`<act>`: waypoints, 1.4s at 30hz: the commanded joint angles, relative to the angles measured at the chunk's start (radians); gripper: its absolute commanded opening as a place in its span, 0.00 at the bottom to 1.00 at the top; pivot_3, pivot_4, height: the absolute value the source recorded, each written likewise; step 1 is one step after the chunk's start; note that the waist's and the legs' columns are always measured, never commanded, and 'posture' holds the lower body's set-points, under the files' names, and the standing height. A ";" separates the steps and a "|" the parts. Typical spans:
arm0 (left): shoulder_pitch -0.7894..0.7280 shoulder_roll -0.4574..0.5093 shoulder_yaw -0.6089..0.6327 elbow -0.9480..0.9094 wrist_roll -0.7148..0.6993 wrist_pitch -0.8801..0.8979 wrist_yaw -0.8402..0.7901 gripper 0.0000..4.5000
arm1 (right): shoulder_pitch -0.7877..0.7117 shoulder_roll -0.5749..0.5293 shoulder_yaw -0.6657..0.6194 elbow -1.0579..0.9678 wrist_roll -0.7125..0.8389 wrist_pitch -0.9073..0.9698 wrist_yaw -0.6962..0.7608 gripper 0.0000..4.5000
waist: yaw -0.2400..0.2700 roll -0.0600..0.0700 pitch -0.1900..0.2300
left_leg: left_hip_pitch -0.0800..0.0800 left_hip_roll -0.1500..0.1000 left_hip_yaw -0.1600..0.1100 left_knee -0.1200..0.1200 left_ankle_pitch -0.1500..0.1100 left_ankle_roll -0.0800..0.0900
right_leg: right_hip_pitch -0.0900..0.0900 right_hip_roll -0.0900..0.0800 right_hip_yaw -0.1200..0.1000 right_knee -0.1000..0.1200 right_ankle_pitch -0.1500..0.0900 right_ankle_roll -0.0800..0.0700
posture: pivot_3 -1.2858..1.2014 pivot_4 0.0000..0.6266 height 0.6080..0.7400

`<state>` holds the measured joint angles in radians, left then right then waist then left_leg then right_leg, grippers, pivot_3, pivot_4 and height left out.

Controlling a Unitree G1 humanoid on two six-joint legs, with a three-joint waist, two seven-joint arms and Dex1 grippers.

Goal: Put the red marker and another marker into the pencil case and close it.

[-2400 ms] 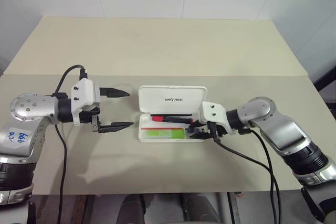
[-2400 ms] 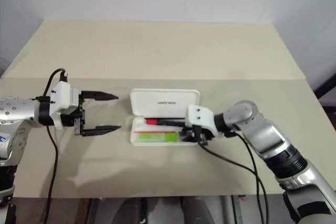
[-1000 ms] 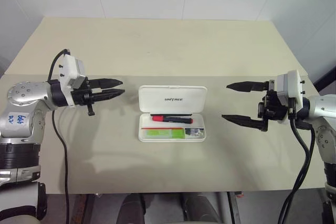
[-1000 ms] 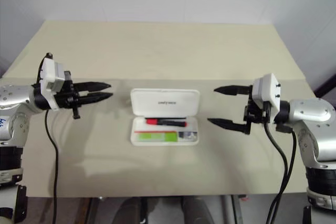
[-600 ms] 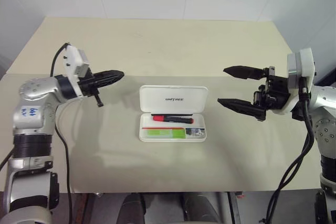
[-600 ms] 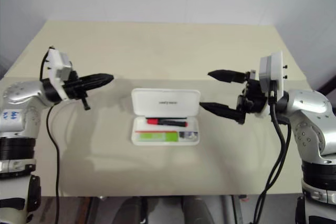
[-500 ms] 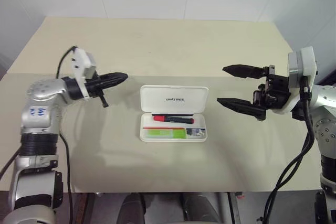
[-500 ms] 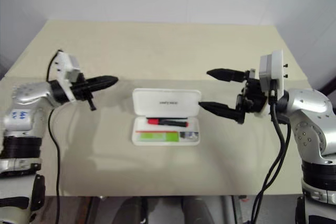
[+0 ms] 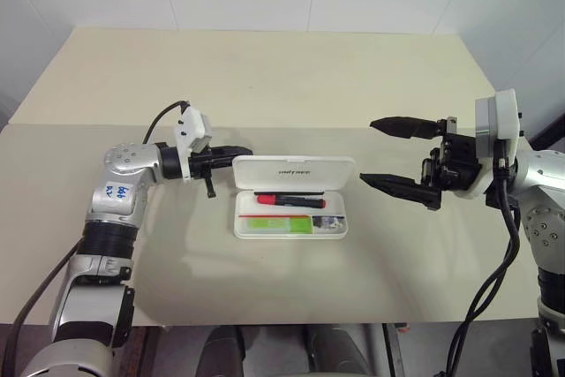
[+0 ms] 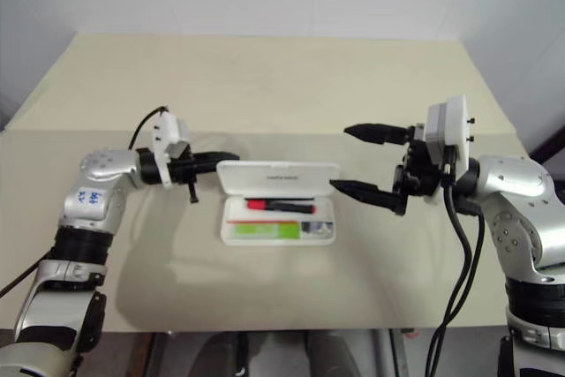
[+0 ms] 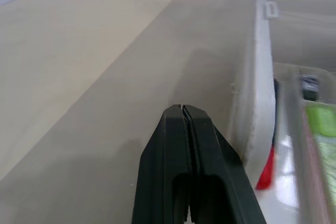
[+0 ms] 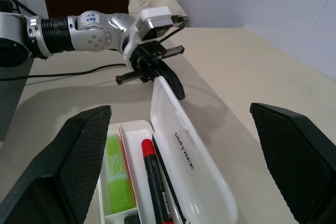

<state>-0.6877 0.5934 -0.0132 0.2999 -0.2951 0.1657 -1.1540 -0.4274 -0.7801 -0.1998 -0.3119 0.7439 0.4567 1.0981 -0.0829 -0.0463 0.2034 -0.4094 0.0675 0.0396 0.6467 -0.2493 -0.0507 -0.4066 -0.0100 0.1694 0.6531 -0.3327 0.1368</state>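
Observation:
The white pencil case [image 9: 291,235] lies open at the table's middle, and its lid [image 9: 294,171] stands partly raised. Inside the base lie the red marker [image 9: 290,201] at the back and the light-green marker [image 9: 277,223] in front. My left gripper [image 9: 244,151] is shut with nothing in it, its tip against the back of the lid's left end. From the left wrist view the shut fingers [image 11: 182,129] sit right beside the lid's edge [image 11: 260,77]. My right gripper [image 9: 367,151] hangs open to the right of the case, clear of it.
A small dark object [image 9: 328,223] lies in the right end of the case's base. The beige table [image 9: 265,86] stretches out behind the case, and a white wall rises beyond it.
My left gripper has swung right and down to the lid's left end. The lid has tipped up further. The right gripper has risen away from the case and opened wider.

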 commanded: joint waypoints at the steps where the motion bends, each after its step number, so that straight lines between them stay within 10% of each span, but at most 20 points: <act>1: 0.041 0.039 -0.032 -0.140 -0.027 0.017 -0.083 0.00 | 0.005 0.002 -0.015 -0.026 -0.003 -0.024 -0.004 1.00 | 0.000 0.000 0.000 | 0.000 0.000 0.000 0.000 0.000 0.000 | 0.000 0.000 0.000 0.000 0.000 0.000 | 0.52 0.24 1.00; 23: 0.145 -0.009 -0.281 -0.247 0.157 0.114 0.017 0.00 | 0.043 0.048 0.013 -0.100 -0.005 -0.031 -0.071 1.00 | 0.000 0.001 0.000 | 0.007 0.000 -0.002 0.001 0.000 0.001 | 0.011 0.000 0.000 -0.003 0.000 0.000 | 0.52 0.24 1.00; 33: 0.129 0.003 -0.054 -0.354 -0.067 0.124 -0.001 0.00 | 0.061 0.035 0.016 -0.033 -0.040 -0.078 -0.015 1.00 | 0.000 0.001 0.000 | 0.005 0.000 -0.002 -0.001 0.001 0.002 | 0.011 -0.001 -0.001 -0.010 0.003 0.001 | 0.52 0.24 1.00; 42: 0.198 0.126 0.260 -0.511 -0.229 0.223 0.114 0.58 | 0.063 -0.028 -0.023 0.106 -0.115 -0.187 0.087 1.00 | -0.001 0.001 0.000 | 0.004 0.000 -0.002 -0.003 -0.001 0.001 | 0.010 -0.001 -0.002 -0.010 0.002 0.001 | 0.52 0.24 1.00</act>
<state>-0.5056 0.7052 0.2091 -0.1612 -0.4895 0.3681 -1.0549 -0.3582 -0.7864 -0.1814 -0.2060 0.6340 0.3091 1.1626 -0.0842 -0.0454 0.2033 -0.4050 0.0679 0.0378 0.6440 -0.2499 -0.0496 -0.3967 -0.0111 0.1680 0.6429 -0.3309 0.1379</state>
